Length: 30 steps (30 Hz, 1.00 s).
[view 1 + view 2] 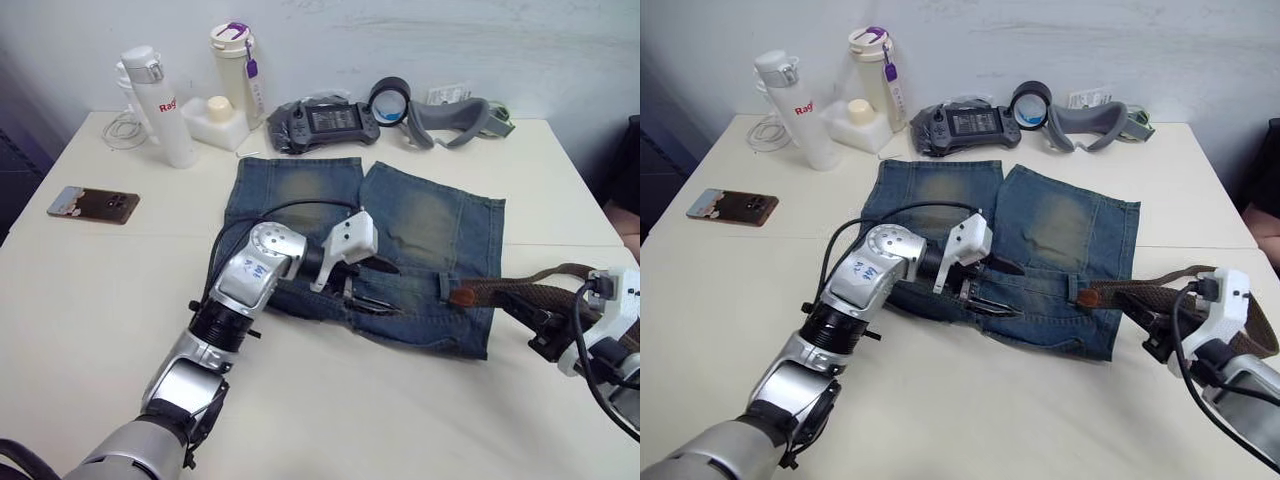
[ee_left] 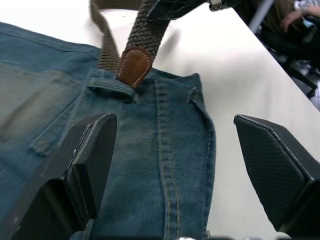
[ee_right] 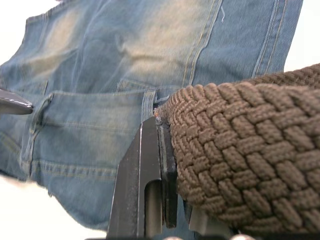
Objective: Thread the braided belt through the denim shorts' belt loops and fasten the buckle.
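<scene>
The denim shorts (image 1: 400, 240) lie flat mid-table, waistband toward me. My left gripper (image 1: 375, 287) hovers open over the waistband, its fingers (image 2: 92, 160) spread wide just above the cloth. The braided belt (image 1: 520, 285) runs from my right gripper (image 1: 538, 318), which is shut on it, over to the shorts' right side. Its tan leather tip (image 2: 133, 65) rests against a belt loop (image 2: 111, 86); I cannot tell whether it has gone under. In the right wrist view the brown braid (image 3: 240, 150) is pinched against a black finger (image 3: 145, 185). The buckle is out of view.
Along the table's far edge stand two white bottles (image 1: 160, 105) (image 1: 235, 65), a white box (image 1: 215, 122), a black game controller (image 1: 325, 122), a tape roll (image 1: 390, 98) and a grey headset (image 1: 455, 120). A phone (image 1: 93, 204) lies at the left. A person (image 2: 295, 15) sits beyond the right edge.
</scene>
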Available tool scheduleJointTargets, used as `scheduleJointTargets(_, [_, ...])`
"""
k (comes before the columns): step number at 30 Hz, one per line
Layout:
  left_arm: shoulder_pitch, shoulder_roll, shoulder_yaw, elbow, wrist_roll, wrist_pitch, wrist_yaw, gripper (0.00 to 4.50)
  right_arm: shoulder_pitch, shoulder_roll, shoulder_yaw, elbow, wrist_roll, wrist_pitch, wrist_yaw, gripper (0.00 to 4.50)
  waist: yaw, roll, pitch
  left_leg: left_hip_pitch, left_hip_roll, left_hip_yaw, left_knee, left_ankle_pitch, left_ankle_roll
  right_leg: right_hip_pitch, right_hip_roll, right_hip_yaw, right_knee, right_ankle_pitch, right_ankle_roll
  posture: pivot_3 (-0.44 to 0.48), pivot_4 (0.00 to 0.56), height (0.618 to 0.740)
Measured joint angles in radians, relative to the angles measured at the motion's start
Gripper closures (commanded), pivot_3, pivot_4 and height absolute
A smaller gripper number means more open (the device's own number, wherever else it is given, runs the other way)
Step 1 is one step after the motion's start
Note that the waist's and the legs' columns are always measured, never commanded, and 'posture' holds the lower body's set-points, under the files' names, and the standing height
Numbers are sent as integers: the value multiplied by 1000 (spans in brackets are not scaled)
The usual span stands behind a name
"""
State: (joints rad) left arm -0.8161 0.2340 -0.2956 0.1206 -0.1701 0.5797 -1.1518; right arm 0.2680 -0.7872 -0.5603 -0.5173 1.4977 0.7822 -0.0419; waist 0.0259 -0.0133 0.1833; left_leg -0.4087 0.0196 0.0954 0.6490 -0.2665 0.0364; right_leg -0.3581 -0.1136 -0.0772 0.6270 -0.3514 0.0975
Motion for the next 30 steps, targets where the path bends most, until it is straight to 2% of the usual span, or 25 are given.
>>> scheduleJointTargets(12, [20,45,-3,-78,-46,81,38,396,-154,82,127,124,-112,4,113,4500,-5,0,0,0,1,1,-1,1,-2,-1,1,1,1,0,0,0,150,740])
scheduleJointTargets(25, [20,62,-47,-83,-42,55,69,396,-351,173,319,296,-402,6,300,4500,-13,0,0,1,1,1,-1,1,-2,-1,2,1,2,0,0,0,150,740])
scheduleJointTargets(30, [15,63,-63,-82,-31,20,76,396,-392,215,339,296,-417,27,312,4500,-13,0,0,1,1,1,-1,1,-2,-1,2,1,2,0,0,0,150,740])
